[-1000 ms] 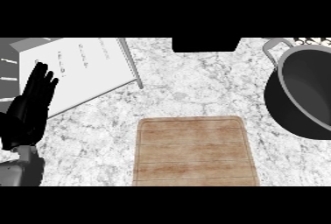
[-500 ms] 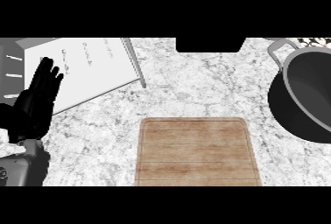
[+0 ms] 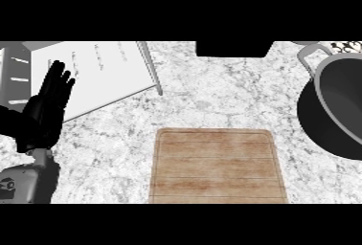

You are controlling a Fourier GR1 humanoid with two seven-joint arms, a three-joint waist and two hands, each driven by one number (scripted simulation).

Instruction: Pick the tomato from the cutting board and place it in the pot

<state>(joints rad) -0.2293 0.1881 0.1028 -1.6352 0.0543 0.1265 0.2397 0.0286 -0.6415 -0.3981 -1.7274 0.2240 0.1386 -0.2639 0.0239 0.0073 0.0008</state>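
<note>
The view has slid slightly leftward, the pot [image 3: 338, 110] still cut off at the right edge; the cutting board [image 3: 216, 165] shows no tomato, and the left hand [image 3: 47, 107] rests open and empty at the left.

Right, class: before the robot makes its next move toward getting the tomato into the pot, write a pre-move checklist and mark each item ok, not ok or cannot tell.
1. Tomato on the rectangular wooden cutting board: not ok, none shows.
2. Tomato's whereabouts: cannot tell; part of the pot's inside is cut off.
3. Large dark metal pot upright, mouth open: ok, at the right edge.
4. Black left hand free: ok, open, fingers up, resting at the left.
5. Right hand in view: not ok.
6. White marble counter between board and pot free of obstacles: ok.
</note>
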